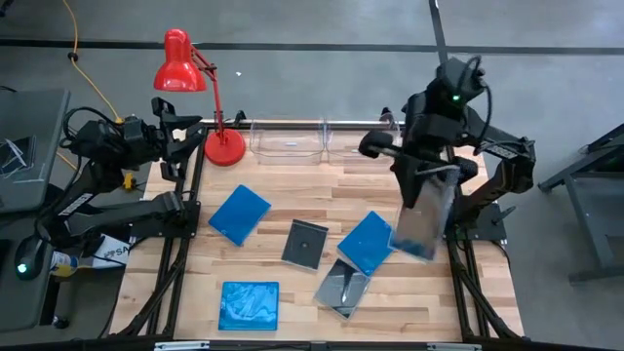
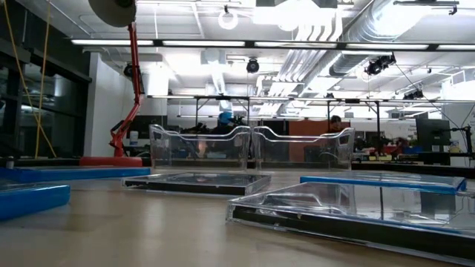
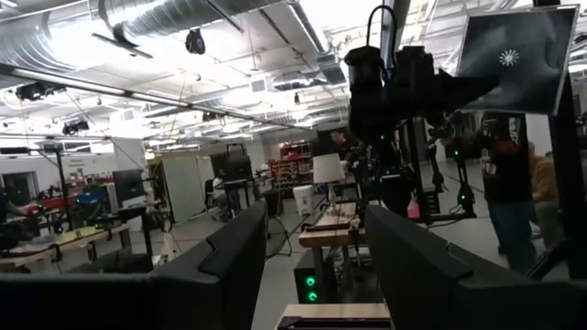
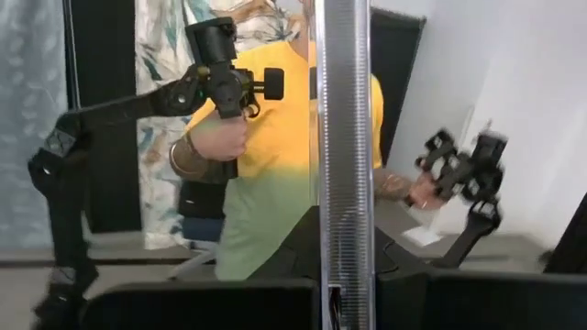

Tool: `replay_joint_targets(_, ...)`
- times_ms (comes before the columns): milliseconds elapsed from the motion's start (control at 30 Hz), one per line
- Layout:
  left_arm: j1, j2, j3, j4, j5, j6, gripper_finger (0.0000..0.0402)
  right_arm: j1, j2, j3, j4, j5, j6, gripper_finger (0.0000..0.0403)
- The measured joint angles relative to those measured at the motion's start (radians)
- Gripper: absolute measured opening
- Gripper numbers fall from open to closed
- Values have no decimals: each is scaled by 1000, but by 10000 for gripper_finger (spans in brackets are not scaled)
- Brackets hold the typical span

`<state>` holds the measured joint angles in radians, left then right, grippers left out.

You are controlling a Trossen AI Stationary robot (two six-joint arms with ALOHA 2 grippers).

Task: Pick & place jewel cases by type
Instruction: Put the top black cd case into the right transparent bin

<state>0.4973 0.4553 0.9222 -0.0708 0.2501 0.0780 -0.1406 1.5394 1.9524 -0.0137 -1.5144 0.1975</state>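
My right gripper (image 1: pixel 430 173) is raised high over the table's right side, shut on a smoky clear jewel case (image 1: pixel 423 213). The left wrist view shows this case (image 3: pixel 518 46) as a dark square. On the table lie three blue jewel cases (image 1: pixel 240 214) (image 1: pixel 249 304) (image 1: pixel 366 242) and two dark grey ones (image 1: pixel 305 244) (image 1: pixel 343 286), all flat on their faces. My left gripper (image 3: pixel 316 275) waits open at the table's far left, with nothing between its fingers. My right gripper pinches the smoky case between its two fingers (image 4: pixel 229 307) at one edge (image 4: pixel 344 275). The wrist view looks along the case edge-on, as a thin upright strip. The case is lifted clear of the table and reaches from the fingers out over the near right part.
Two clear bins (image 1: pixel 289 139) (image 1: pixel 353 139) stand side by side at the table's far edge. A red desk lamp (image 1: pixel 200 93) stands at the far left corner. People show in the room beyond, one in a yellow shirt (image 4: pixel 275 137) holding control handles.
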Motion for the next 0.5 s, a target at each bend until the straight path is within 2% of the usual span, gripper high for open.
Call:
replay_joint_targets(267, 0, 0, 0, 0, -3, 1, 182, -24, 0, -145, -7, 61, 206, 0)
replay_joint_targets(400, 0, 0, 0, 0, -25, 4, 182, -62, 0, -254, -7, 142, 267, 0)
replay_joint_targets(500, 0, 0, 0, 0, -38, 4, 182, -96, 0, -341, -7, 276, 275, 0)
